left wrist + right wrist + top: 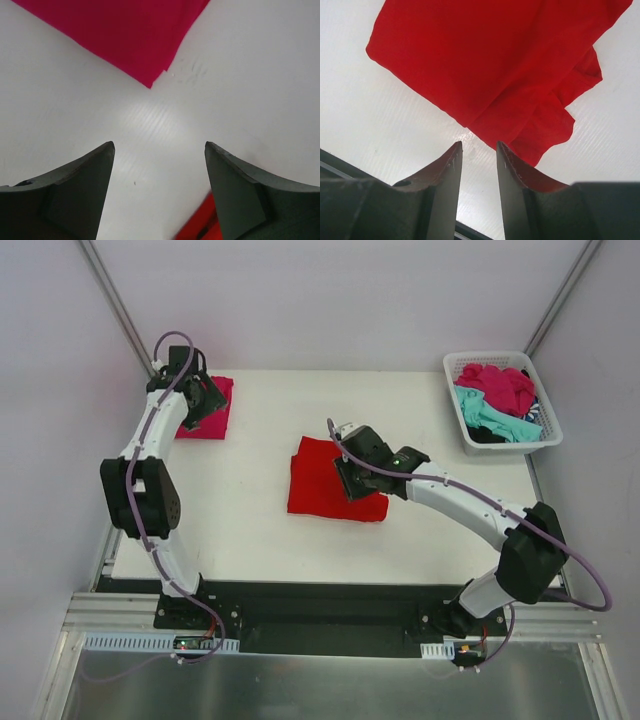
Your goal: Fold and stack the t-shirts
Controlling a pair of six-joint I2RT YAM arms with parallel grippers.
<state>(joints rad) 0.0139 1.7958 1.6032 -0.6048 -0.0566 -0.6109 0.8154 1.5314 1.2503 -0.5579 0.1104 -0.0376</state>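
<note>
Shows the left end effector [157, 160] spread wide and empty above the tabletop [60, 100], a folded magenta t-shirt [120, 30] lying just ahead of its tips. Shows the right end effector [479, 155] narrowed to a slim gap, gripping nothing, the red t-shirt [490, 60] just beyond its tips.

- Plain bright red: red t-shirt [320, 485], mid-table.
- Plain magenta-pink: pink t-shirt [216, 400], far left.
- Magenta t-shirt [500, 385], teal t-shirt [492, 420] and dark t-shirt [487, 436], heaped together.
- White open lattice: basket [455, 366].
- White with faint fine ribbing: table [250, 525].
- White links, black joints: arms [460, 503].
- Purple: cables [588, 575].
- Charcoal: left gripper [159, 143], right gripper [479, 143].
</note>
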